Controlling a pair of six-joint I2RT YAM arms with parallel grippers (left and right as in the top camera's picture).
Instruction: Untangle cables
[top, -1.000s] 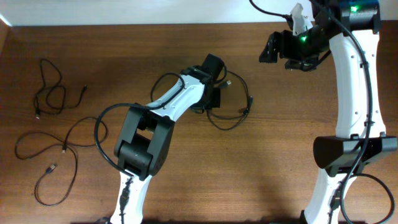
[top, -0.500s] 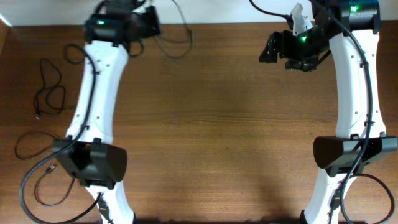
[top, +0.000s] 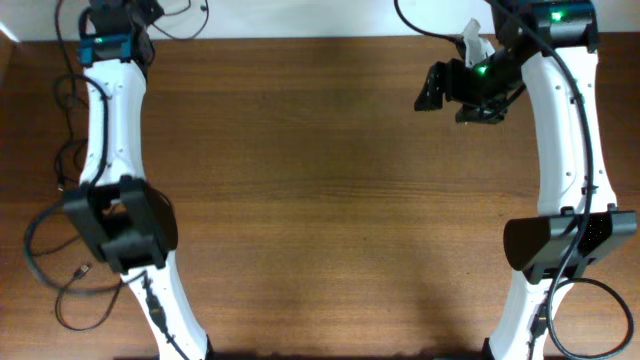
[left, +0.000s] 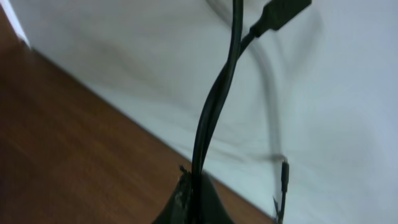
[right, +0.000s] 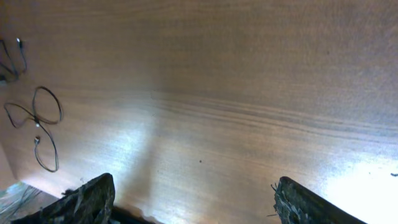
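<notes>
My left gripper (top: 148, 12) is at the far back left corner, past the table edge, shut on a thin black cable (top: 190, 22). In the left wrist view the cable (left: 214, 106) rises doubled from the closed jaws (left: 194, 190) to a plug (left: 281, 9), and another plug end (left: 284, 171) hangs to the right. Other cables lie on the table's left side (top: 38, 228), partly hidden by the left arm. They also show small in the right wrist view (right: 38, 118). My right gripper (top: 438, 86) is open and empty, raised above the back right (right: 196, 205).
The white wall (left: 311, 93) is right behind the left gripper. The left arm (top: 105, 130) stretches along the table's left side over the loose cords. The right arm's base (top: 560, 245) stands at the right. The wooden table (top: 330, 200) fills the view.
My left arm has swung from the table's middle to the far back left corner, carrying the cable with it. The right gripper has barely moved.
</notes>
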